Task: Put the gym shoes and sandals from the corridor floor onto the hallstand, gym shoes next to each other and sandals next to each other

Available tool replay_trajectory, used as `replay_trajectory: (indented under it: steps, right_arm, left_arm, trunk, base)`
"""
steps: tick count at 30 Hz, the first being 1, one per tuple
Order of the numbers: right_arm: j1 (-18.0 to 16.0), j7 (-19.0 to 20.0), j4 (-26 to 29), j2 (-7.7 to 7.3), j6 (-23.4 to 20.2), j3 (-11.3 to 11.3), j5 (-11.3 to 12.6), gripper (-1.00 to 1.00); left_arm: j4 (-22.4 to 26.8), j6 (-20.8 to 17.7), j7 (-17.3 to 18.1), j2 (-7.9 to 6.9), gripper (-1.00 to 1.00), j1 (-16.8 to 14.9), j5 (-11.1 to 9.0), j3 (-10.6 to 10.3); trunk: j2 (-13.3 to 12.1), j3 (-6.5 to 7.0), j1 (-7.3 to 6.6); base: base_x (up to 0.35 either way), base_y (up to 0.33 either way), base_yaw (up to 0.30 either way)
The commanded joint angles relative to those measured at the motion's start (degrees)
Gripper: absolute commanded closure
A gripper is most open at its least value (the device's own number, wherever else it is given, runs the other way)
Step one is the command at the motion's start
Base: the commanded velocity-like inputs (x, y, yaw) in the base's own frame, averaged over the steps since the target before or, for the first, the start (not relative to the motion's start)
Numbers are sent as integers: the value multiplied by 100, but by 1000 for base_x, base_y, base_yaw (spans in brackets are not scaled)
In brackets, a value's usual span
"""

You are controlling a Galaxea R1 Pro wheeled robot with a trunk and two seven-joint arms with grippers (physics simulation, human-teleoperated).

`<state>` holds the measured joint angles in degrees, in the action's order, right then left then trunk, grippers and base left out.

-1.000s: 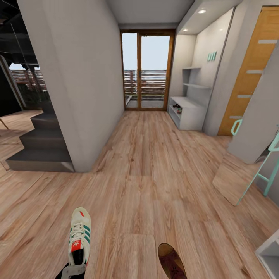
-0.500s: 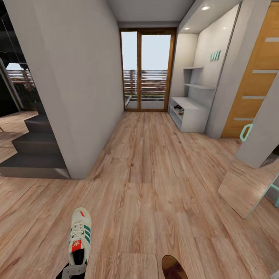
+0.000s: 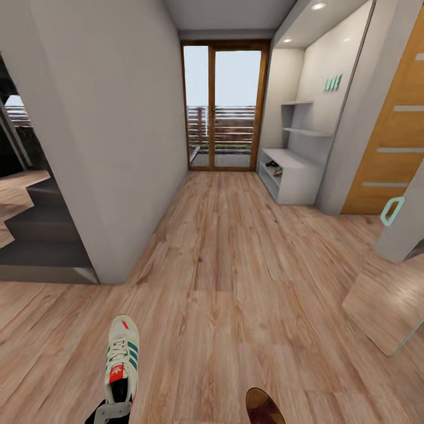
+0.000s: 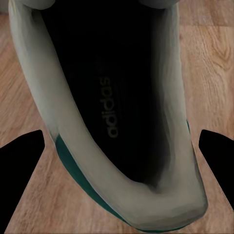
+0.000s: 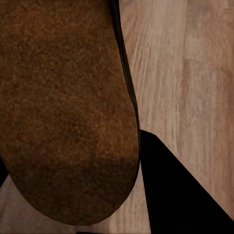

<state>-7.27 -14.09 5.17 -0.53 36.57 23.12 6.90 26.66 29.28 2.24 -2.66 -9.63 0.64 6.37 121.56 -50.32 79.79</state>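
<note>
A white gym shoe with green stripes hangs over the corridor floor at the lower left of the head view. My left gripper is shut on its heel. The left wrist view looks into the shoe's dark opening, with black fingers on either side. A brown sandal pokes in at the bottom edge. Its tan insole sits in my right gripper, a black finger beside it. The grey hallstand stands far ahead on the right, with small dark items on its low shelf.
A grey wall block bounds the corridor on the left, with dark stairs behind it. A glass door closes the far end. On the right are an orange wooden door and a leaning panel.
The whole head view has advanced down the corridor and swung slightly; the hallstand is a little nearer. The gym shoe and sandal keep their places in the view, carried along.
</note>
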Motion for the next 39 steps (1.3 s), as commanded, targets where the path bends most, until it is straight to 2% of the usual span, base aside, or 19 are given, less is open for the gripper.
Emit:
replay_trajectory:
  steps: [1, 39]
  right_arm:
    - [-2, 2, 1, -2, 16, 53, 74, 100]
    - [-2, 2, 1, -4, 15, 53, 74, 100]
  left_arm:
    - [-3, 17, 22, 3, 100, -4, 6, 23]
    - [-3, 26, 22, 2, 100, -4, 6, 22]
  trunk:
    - [2, -5, 3]
    - [2, -5, 3]
  base:
    - [340, 0, 0]
    - [340, 0, 0]
